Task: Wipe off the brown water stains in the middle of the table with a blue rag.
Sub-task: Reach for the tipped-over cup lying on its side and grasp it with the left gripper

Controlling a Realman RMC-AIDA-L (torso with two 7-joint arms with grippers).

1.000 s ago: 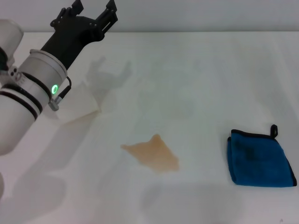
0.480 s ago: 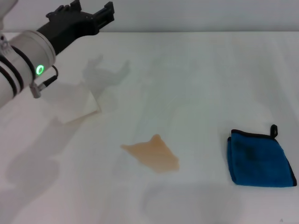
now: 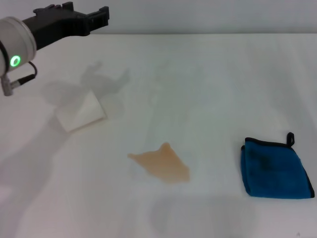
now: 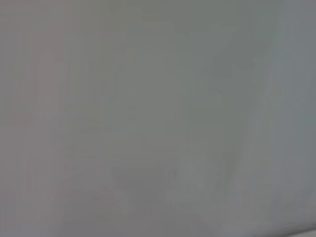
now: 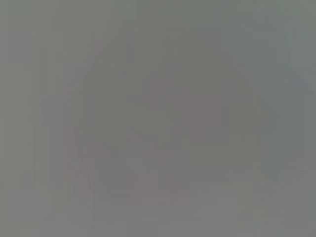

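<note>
Now, left to right, you see the left gripper [image 3: 94, 17] raised at the table's [image 3: 208, 84] far left edge, farther left than a second ago, holding nothing; how far its fingers are spread you cannot tell. Below it lies the whitish folded paper towel [image 3: 81, 113], uncovered since the arm withdrew. At its 4 o'clock, mid-table, sit the brown water stains [image 3: 162, 163], unchanged. Well apart, at the stains' 3 o'clock, the blue rag [image 3: 275, 167] lies folded and untouched. Both wrist views show only grey.

Plain grey wall [image 3: 208, 15] behind, soft shadows.
</note>
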